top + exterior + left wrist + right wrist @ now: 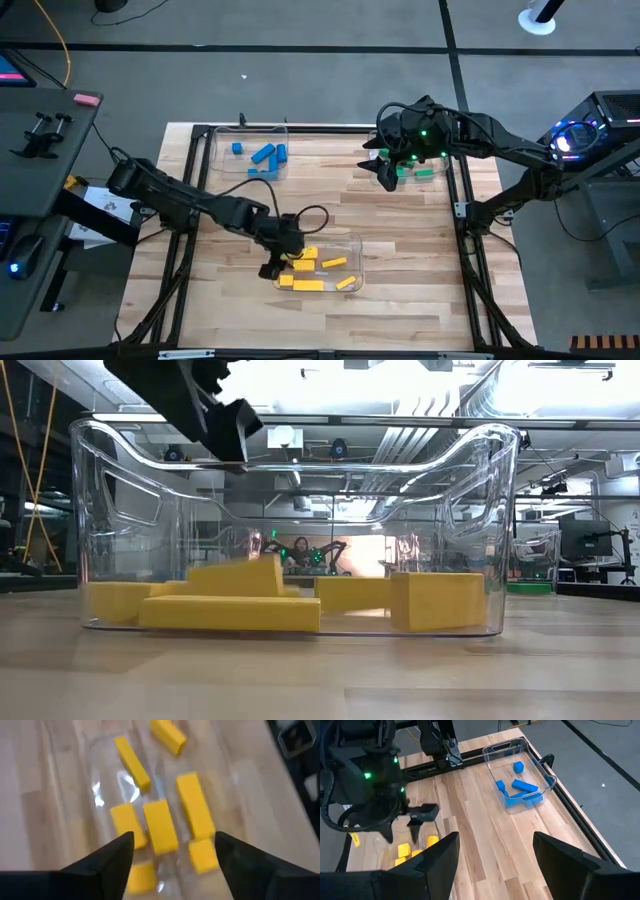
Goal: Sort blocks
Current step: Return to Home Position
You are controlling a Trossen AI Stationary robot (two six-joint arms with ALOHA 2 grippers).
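Observation:
Several yellow blocks (pixel 308 270) lie flat on the floor of a clear bin (pixel 352 250) at the table's near middle. My left gripper (pixel 174 840) hangs open over the bin's left end, pointing down at the blocks (pixel 160 825) and holding nothing. In the low view its fingers (pixel 225 425) stand at the height of the bin's rim. Blue blocks (pixel 265 155) lie in a clear bin at the far left, green blocks (pixel 420 173) in one at the far right. My right gripper (pixel 496 840) hovers open and empty high over the green bin.
Bare wooden tabletop (pixel 330 205) lies between the three bins. A black metal frame (pixel 468 215) borders the table. The blue bin (pixel 520 775) sits by the table's far-left corner. A person shows far off in the room behind the table (pixel 300 550).

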